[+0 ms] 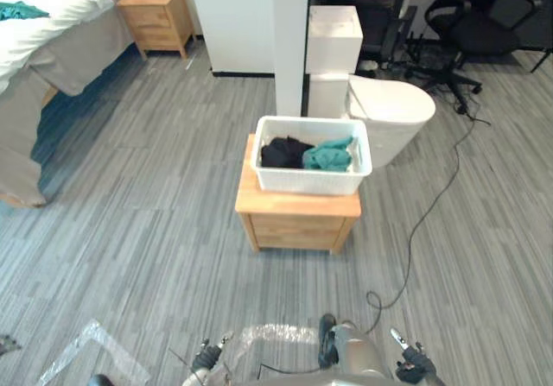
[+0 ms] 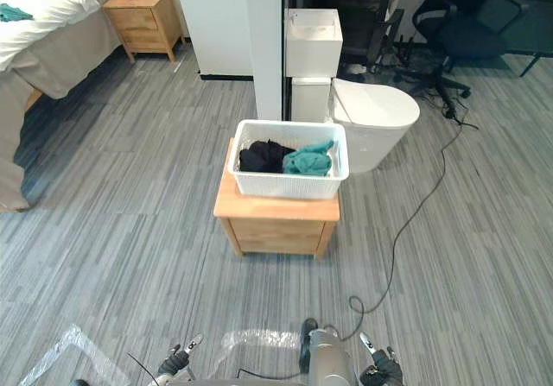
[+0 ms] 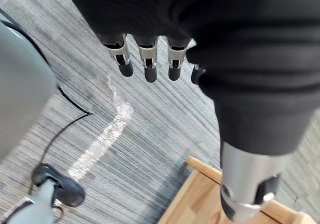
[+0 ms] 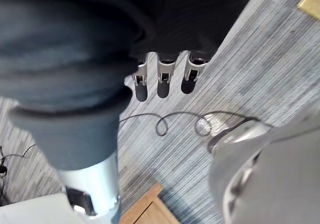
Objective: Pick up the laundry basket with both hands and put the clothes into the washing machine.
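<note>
The left hand (image 3: 149, 61) and right hand (image 4: 165, 81) hang with straight, empty fingers (palms hidden). The laundry basket (image 1: 307, 181), long axis left-right, sits on the wooden cabinet (image 1: 296, 229), its wall half-hiding the clothes (image 1: 330, 156).

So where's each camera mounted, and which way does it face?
Left eye view: head, looking down at the laundry basket on a wooden cabinet; left hand, right hand at bottom.
Right eye view: beside it, same scene.
Left wrist view: left wrist, along straight fingers to the floor.
Right wrist view: right wrist, likewise.
Shared: eyes, basket; wrists, floor.
</note>
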Motion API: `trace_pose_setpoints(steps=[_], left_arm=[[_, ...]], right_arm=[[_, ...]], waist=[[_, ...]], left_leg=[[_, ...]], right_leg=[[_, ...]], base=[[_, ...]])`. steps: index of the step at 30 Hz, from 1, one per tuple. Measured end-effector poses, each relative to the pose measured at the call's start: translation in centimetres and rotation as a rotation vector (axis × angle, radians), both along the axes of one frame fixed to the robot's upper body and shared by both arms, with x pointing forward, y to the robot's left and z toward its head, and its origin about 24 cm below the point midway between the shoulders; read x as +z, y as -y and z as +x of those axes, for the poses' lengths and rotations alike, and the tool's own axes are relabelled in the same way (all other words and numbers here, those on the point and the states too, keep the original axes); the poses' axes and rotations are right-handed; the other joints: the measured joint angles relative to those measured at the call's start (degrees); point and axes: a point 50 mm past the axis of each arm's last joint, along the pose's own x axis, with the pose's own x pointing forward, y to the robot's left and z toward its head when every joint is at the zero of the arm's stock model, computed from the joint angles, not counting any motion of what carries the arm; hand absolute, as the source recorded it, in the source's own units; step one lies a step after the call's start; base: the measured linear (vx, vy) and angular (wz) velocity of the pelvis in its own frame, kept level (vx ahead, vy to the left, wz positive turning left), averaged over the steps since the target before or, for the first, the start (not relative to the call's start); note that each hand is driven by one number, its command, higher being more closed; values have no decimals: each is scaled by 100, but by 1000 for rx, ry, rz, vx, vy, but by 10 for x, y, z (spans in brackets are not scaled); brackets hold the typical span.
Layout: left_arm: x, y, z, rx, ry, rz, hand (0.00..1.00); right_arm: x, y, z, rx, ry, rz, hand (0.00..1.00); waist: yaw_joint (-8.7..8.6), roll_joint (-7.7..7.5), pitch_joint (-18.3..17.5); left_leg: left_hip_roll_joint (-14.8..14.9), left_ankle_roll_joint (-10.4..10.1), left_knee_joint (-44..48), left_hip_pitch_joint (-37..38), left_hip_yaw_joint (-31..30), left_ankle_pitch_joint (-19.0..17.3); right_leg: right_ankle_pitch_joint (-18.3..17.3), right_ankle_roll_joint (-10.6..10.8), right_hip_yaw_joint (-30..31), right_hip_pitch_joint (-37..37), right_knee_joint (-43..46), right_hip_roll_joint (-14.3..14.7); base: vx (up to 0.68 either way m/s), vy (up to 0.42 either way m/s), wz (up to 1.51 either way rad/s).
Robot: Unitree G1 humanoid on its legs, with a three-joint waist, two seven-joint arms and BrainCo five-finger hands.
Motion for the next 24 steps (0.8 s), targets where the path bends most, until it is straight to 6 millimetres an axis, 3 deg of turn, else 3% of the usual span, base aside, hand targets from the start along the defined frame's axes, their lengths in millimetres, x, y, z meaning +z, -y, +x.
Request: trace_pose_setpoints(steps=[1, 2, 5, 6, 7, 9, 10, 11, 12, 13, 16, 17, 19, 21, 24], left_arm=[[1, -4, 0, 7, 4, 6, 0], [1, -9, -1, 18, 5, 16, 0], [8, -27, 6, 8, 48, 71, 0], [9, -26, 8, -2, 54, 75, 0], [8, -25, 7, 0, 52, 72, 0], [8, -24, 2, 9, 52, 71, 0], [8, -24, 0, 16, 51, 72, 0], [8, -27, -4, 33, 39, 83, 0], [9, -32, -5, 45, 38, 99, 0], [12, -36, 3, 53, 68, 116, 0], [11, -36, -2, 73, 48, 114, 0], [10, -39, -8, 89, 35, 117, 0], [11, -49, -14, 106, 19, 138, 0], [10, -55, -19, 132, 0, 149, 0], [11, -64, -27, 208, -12, 160, 0]], right_arm=[[0, -3, 4, 14, 4, 7, 0], [1, -2, 8, 30, 10, 1, 0], [1, -7, 19, 83, 23, 0, 0], [5, -3, 28, 83, 46, -11, 0], [6, -1, 31, 84, 54, -18, 0], [12, 6, 40, 88, 89, -43, 0], [13, 7, 41, 84, 98, -47, 0], [14, 7, 41, 71, 107, -45, 0], [12, 1, 40, 66, 104, -30, 0], [13, 4, 38, 52, 99, -38, 0], [17, 16, 37, -30, 108, -76, 0], [18, 21, 35, -74, 122, -82, 0], [16, 27, 24, -166, 112, -64, 0], [10, 26, 14, -200, 75, -36, 0], [3, 23, -5, -261, 28, 7, 0]], waist=[[28, 65, 75], [153, -42, 183], [271, -357, 314], [295, -284, 383], [293, -257, 393], [314, -186, 369], [320, -151, 347], [373, -130, 317], [443, -291, 263], [437, -431, 269], [476, -437, 278], [474, -413, 287], [460, -361, 270], [449, -371, 164], [444, -353, 27]], left_leg=[[310, 189, 960, -398, 320, -383], [547, 433, 1771, -794, 772, -1033], [345, 274, 1559, -1654, 1059, -1738], [259, 154, 1041, -1976, 1109, -1937], [188, 84, 629, -2084, 1140, -1991], [-296, 30, -1771, -2063, 1063, -1944], [-432, -24, -2327, -2036, 894, -1881], [-657, 69, -2998, -1819, 642, -1308], [-829, 71, -3205, -1705, 728, -1276], [-1003, 290, -3086, -1749, 737, -1388], [-1122, 506, -2821, -1429, 914, -1731], [-1141, 594, -2904, -1059, 1018, -1799], [-1141, 623, -3163, -500, 1086, -1968], [-1106, 594, -3405, -362, 1129, -1997], [-924, 440, -3415, -358, 1142, -2167]], right_leg=[[-15, -25, 31, 485, -309, 164], [-51, -80, 127, 1105, -659, 263], [-155, -82, 204, 2033, -1279, 195], [-247, 12, 287, 2293, -1446, 192], [-291, 52, 295, 2369, -1484, 178], [-556, 213, 413, 2514, -1515, 53], [-624, 263, 463, 2514, -1498, 51], [-762, 345, 593, 2532, -1434, 14], [-840, 435, 638, 2511, -1359, -158], [-917, 543, 629, 2506, -1271, -325], [-1109, 734, 856, 2463, -346, -537], [-1109, 777, 1050, 2251, 609, -573], [-1243, 936, 1170, 1880, 1702, -698], [-1377, 894, 993, 1595, 1544, -866], [-1262, 839, 803, 1263, 491, -1040]], base=[[812, -262, -10], [624, -202, -17], [524, -148, -17], [407, -32, -26], [384, 46, -27], [378, 139, -26], [404, 211, -31], [426, 189, -21], [525, 189, 5], [431, 124, 20], [355, 133, -3], [317, 135, -25], [297, 103, -20], [96, 15, -16], [66, -72, -14]])
